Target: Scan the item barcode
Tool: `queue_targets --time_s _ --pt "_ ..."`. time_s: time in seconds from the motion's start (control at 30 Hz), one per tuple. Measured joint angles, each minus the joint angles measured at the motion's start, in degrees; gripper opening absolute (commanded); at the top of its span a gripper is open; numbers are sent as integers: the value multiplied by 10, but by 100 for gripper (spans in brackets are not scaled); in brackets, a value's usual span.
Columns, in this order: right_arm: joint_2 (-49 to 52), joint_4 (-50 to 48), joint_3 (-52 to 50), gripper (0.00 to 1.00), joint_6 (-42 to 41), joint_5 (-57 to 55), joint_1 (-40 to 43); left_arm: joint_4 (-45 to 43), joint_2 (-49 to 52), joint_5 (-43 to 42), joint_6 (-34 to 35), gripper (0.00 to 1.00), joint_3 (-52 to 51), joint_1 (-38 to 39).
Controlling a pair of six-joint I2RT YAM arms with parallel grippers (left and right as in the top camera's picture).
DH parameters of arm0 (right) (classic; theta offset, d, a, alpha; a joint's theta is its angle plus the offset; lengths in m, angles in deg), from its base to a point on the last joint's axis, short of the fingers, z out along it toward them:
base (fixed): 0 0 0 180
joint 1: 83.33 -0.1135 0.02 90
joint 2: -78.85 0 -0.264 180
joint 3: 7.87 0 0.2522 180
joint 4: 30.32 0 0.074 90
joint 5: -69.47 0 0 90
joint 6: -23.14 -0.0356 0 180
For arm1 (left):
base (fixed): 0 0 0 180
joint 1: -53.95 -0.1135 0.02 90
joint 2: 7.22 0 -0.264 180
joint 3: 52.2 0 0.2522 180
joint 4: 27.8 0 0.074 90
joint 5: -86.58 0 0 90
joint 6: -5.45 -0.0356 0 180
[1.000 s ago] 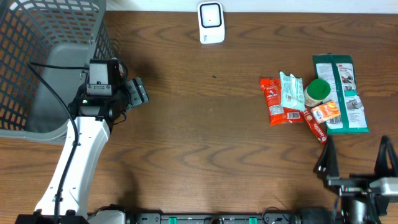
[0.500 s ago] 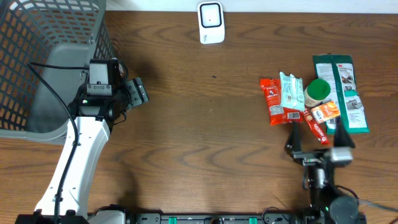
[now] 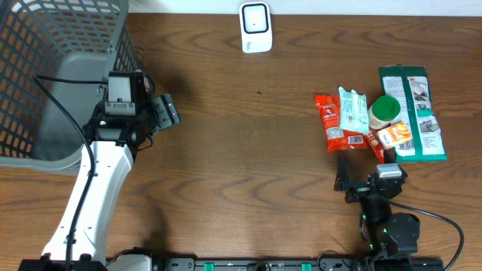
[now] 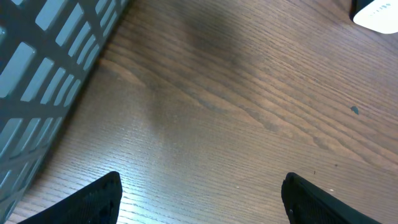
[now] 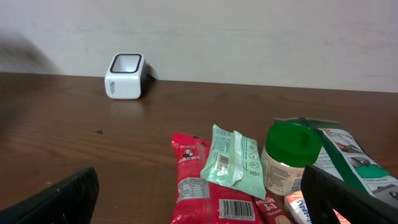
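The items lie in a heap at the right of the table: a red snack packet (image 3: 331, 124) with a barcode facing up, a mint-green wipes packet (image 3: 352, 111), a green-lidded jar (image 3: 384, 109), a small orange packet (image 3: 395, 136) and a large green pack (image 3: 413, 113). The white scanner (image 3: 255, 28) stands at the far edge. My right gripper (image 3: 367, 172) is open just in front of the heap, holding nothing; its wrist view shows the red packet (image 5: 202, 186) between its fingers and the scanner (image 5: 126, 76) beyond. My left gripper (image 3: 164, 111) hovers open and empty beside the basket.
A grey mesh basket (image 3: 45, 68) fills the far left corner, and its wall (image 4: 43, 74) shows close in the left wrist view. A red stick packet (image 3: 380, 150) lies at the heap's near edge. Bare wood spans the middle between scanner and heap.
My right arm has swung from the bottom right corner leftward and up to the near edge of the heap. The left arm has not moved.
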Motion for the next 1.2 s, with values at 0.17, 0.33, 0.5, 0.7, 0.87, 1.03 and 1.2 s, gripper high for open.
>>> queue_targets --time_s 0.17,0.33,0.5,0.7,0.87,1.03,1.2 --pt "0 0 0 99 0 0 0 0 0 0 0 83 0 0" --pt "0 0 0 99 0 0 0 0 0 0 0 83 0 0" --pt "0 0 0 99 0 0 0 0 0 0 0 83 0 0" --pt "0 0 0 99 0 0 0 0 -2 0 0 83 0 0" --pt "0 0 0 99 0 0 0 1 -76 0 0 83 -1 0" --pt "0 0 0 99 0 0 0 5 -273 16 0 83 -1 0" --pt "0 0 0 99 0 0 0 8 -442 26 -9 83 -1 -1"
